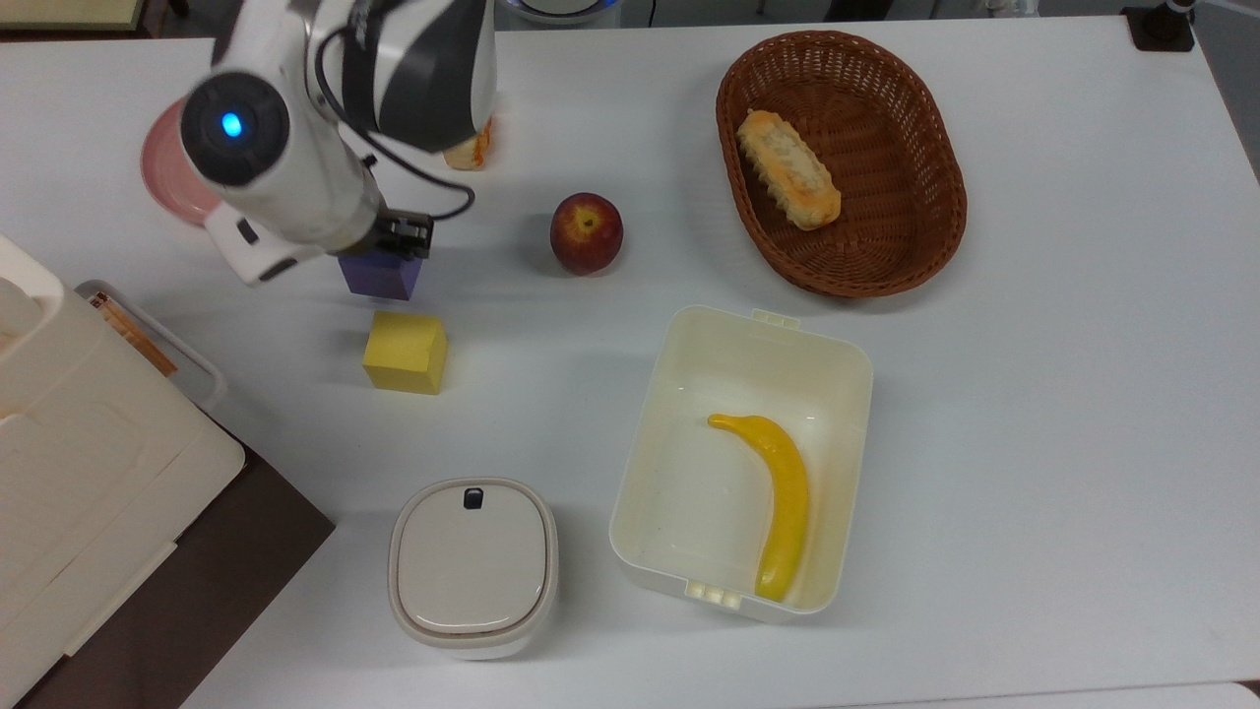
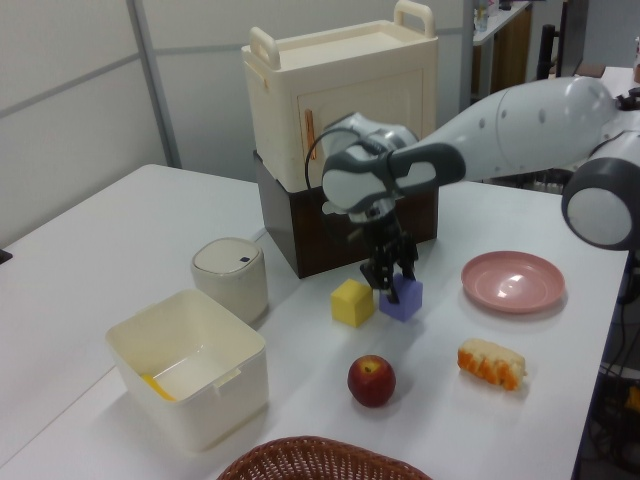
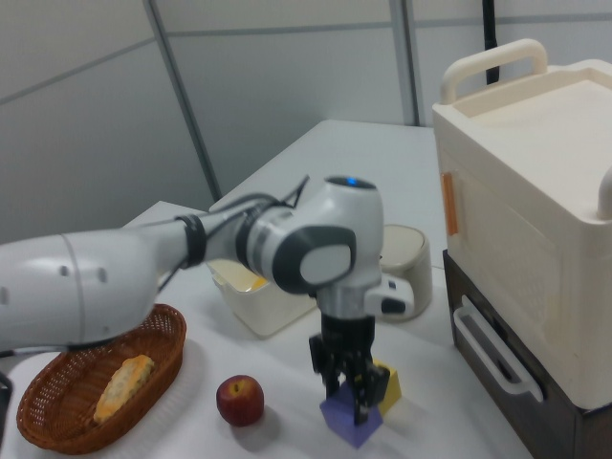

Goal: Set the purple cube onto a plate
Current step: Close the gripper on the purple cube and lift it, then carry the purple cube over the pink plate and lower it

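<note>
Worktop (image 1: 1034, 394): white, carries everything; places below are given from the purple cube.
Cream case (image 2: 340, 100): on a dark base behind the cube in the left view, off the likely carry route.
Arm: reaches in over the plate side, wrist tilted somewhat off straight down on the cube, a stance that suits a top grasp.
Basket (image 1: 925, 236): wicker, well apart from the cube, holds a bread piece; no part in this task.
Open tub (image 1: 847, 364): holds a banana (image 1: 778, 502), well apart.
Plate (image 2: 514, 281): pink, bare, near the cube on the left view's right; I judge it the drop spot, with nothing between.
Purple cube (image 2: 402, 297): looks raised just clear of the worktop in the left view and tilted on a corner in the right view (image 3: 350, 421), which fits a lift under way.
Yellow cube (image 2: 351, 302): just beside the purple one; whether the two touch is unclear.
Apple (image 2: 371, 380): near, on the side away from the plate.
End effector (image 3: 347, 387): fingers closed against the purple cube's sides, gripping from above.
</note>
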`<state>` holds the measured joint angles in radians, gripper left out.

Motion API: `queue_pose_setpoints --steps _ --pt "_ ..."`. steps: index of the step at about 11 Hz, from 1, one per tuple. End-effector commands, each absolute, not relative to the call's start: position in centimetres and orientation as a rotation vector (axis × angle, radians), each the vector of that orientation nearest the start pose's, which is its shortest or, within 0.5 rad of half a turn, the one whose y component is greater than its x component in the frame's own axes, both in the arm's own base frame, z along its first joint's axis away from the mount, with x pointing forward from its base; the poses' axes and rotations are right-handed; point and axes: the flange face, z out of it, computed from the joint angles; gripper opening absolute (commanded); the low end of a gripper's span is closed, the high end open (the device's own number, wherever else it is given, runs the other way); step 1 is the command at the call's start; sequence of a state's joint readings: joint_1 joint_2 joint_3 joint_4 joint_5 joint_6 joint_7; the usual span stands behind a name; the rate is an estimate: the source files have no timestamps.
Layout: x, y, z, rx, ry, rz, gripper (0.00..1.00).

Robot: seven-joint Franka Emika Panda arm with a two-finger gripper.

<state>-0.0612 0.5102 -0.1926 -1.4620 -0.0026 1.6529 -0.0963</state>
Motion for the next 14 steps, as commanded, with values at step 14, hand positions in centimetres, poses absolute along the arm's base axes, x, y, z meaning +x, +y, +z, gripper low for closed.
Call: queue_pose_setpoints --steps 14 --pt "48.9 -31.1 41.2 -3.062 -0.056 0.333 0.00"
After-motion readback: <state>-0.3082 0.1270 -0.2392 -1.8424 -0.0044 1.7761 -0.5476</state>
